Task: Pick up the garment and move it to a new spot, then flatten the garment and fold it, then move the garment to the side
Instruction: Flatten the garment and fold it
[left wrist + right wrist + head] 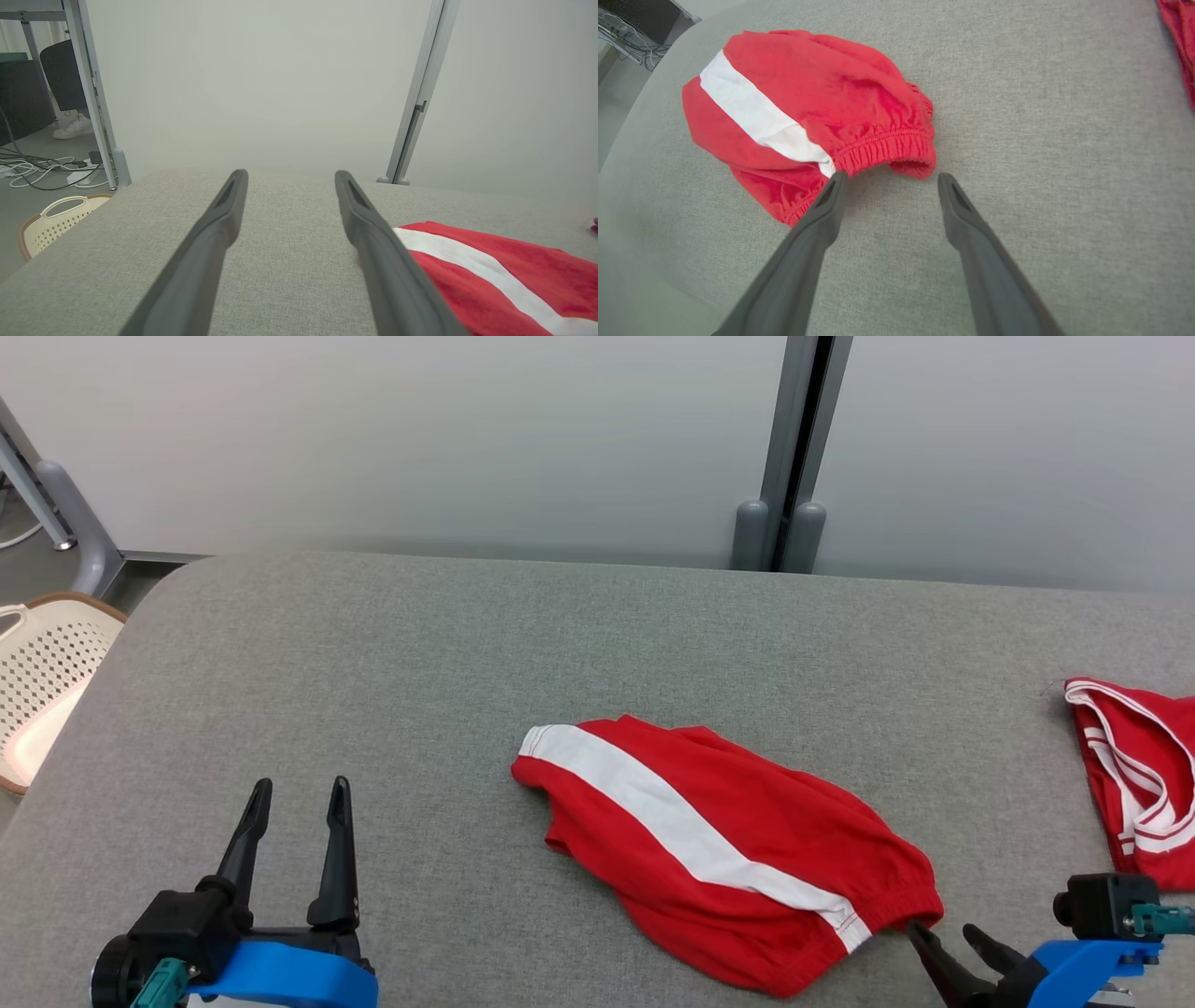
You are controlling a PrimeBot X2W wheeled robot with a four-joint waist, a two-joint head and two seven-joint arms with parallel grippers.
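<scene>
Garment (728, 859) lay bunched mid table (373, 644). Left gripper (302, 784) sat well left of it, fingers spread, empty. Right gripper (941, 930), also spread, had one tip at the waistband (887, 149). Pick-up pending; next move probably needs closing on that edge.

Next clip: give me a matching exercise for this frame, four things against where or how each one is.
Things:
1. shorts
2. second garment
3. basket
4. right claw

Places or states:
A. beyond the table's left end, lower down
B. open, tips beside the shorts
C. mid-table, white stripe up
D. at the table's right edge, partly out of frame

Pairs: 1-C, 2-D, 3-A, 4-B.
</scene>
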